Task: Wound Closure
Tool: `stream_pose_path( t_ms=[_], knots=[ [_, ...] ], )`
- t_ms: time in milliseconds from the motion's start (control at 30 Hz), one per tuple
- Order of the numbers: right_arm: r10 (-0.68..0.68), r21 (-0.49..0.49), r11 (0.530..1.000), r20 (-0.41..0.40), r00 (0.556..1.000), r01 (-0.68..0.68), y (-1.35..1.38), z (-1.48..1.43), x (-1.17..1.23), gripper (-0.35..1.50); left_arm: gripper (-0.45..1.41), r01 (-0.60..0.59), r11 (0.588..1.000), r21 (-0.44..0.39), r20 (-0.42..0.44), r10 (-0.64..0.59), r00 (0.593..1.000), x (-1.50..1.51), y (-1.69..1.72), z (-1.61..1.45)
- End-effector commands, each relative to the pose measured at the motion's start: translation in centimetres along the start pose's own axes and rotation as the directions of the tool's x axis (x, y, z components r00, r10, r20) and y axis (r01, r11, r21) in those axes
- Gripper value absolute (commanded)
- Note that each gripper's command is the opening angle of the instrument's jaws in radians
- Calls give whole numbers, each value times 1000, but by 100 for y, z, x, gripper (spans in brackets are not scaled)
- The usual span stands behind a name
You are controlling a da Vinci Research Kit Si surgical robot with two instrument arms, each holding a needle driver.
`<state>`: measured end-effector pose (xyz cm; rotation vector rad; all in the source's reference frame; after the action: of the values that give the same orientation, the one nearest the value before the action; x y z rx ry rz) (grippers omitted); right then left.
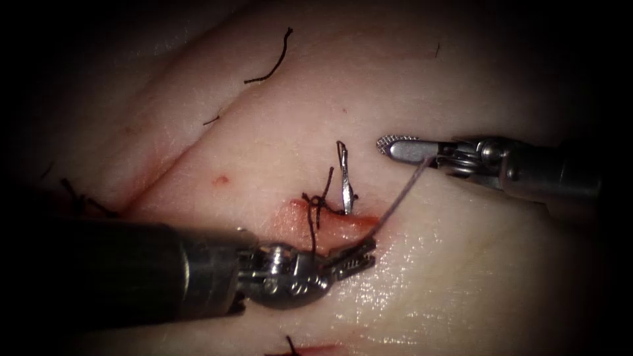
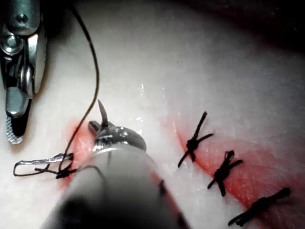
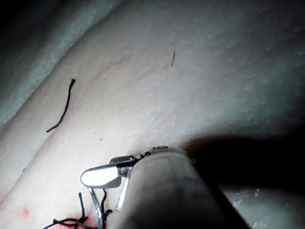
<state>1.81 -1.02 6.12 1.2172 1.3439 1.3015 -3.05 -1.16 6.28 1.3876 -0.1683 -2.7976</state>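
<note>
Steel jaws of the left tool [image 1: 373, 252] are a little parted and hold the needle; they lie low on the tissue [image 1: 475, 277], their tips just at the near edge of the cut [image 1: 339, 225]. A pale thread [image 1: 402, 191] comes from a knot at the cut, passes by the left tool and runs in a slack curve up to the right tool [image 1: 386, 145]. That tool hovers well apart from the left one, and its jaws pinch the thread near their hinge. Between the two tools, just beyond the left tool's tips, a shiny loop of thread stands free, and neither tool holds it. Its lower end meets the tissue at the far edge of the cut, but I cannot tell if it is inside the tissue or only rests there. Just beside the loop there is the dark knot [image 1: 315, 201] with short tails, and red fluid [image 1: 293, 212] wets the cut around it. Further out from the left tool, the left wrist view shows three finished stitches [image 2: 193, 143], and far beyond both tools loose cut ends of thread [image 1: 270, 62] lie on the tissue. In my judgement the danger is the thread: a hard pull by the right tool could make it bite into the soft edge of the cut. It could also drag the needle, which the left tool holds. The parted left jaws are also close enough to catch the tails of the knot.
</note>
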Motion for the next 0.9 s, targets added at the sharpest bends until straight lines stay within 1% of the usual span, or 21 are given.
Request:
stream_pose_path(
  t_ms=[33, 100, 167, 233, 267, 333, 367, 433, 500, 533, 567, 633, 667, 700, 733, 833, 900],
  knots=[
    [-2, 2, 1000, 1, 1000, 2, 4, 6, 4, 111, -45, 18, 1000, -5, -31, -18, 999, 1, 2, 5],
    [-13, 3, 1000, 3, 1000, 13, 4, 2, 5, 106, -45, 53, 998, -42, -86, -56, 995, 6, 5, 3],
    [-30, 4, 1000, 4, 1000, 30, 4, -1, 6, 106, -45, 80, 994, -72, -127, -89, 988, 13, 9, 1],
    [-59, 7, 998, 3, 998, 59, 4, -4, 6, 99, -45, 130, 985, -111, -185, -149, 971, 22, 11, -2],
    [-83, 8, 997, 4, 997, 83, 4, -5, 6, 86, -45, 155, 980, -126, -211, -179, 961, 26, 12, -4],
    [-124, 10, 992, 5, 992, 124, 3, -7, 5, 69, -45, 211, 962, -170, -253, -250, 935, 36, 12, -9],
    [-153, 11, 988, 5, 988, 153, 3, -8, 4, 64, -45, 240, 951, -193, -268, -287, 920, 41, 12, -11],
    [-222, 13, 975, 0, 975, 222, 2, -9, 4, 64, -45, 300, 923, -243, -299, -365, 882, 50, 11, -16],
    [-325, 4, 946, 15, 945, 325, 2, -9, 4, 64, -45, 351, 889, -294, -315, -437, 843, 57, 12, -21],
    [-419, 4, 908, 14, 908, 419, 2, -9, 3, 64, -45, 385, 858, -338, -318, -490, 812, 62, 13, -25],
    [-452, 4, 892, 16, 892, 452, 2, -9, 3, 63, -45, 401, 840, -366, -317, -518, 795, 64, 15, -27],
    [-545, 5, 838, 39, 837, 545, 2, -9, 3, 63, -45, 428, 812, -398, -317, -559, 766, 68, 18, -30],
    [-599, 17, 801, 59, 799, 599, 2, -9, 4, 63, -45, 438, 799, -412, -318, -577, 752, 69, 19, -31],
    [-663, 25, 748, 79, 744, 664, 2, -10, 3, 39, -45, 465, 763, -449, -306, -620, 722, 72, 23, -35],
    [-690, 29, 723, 83, 719, 690, 2, -11, 2, 27, -45, 482, 741, -467, -300, -646, 702, 74, 24, -37],
    [-707, 36, 706, 83, 702, 707, 0, -13, -1, 12, -45, 513, 689, -512, -297, -703, 647, 78, 26, -43],
    [-707, 38, 707, 83, 702, 707, -2, -14, -3, 10, -45, 530, 653, -541, -298, -738, 606, 81, 26, -48]
  ],
)
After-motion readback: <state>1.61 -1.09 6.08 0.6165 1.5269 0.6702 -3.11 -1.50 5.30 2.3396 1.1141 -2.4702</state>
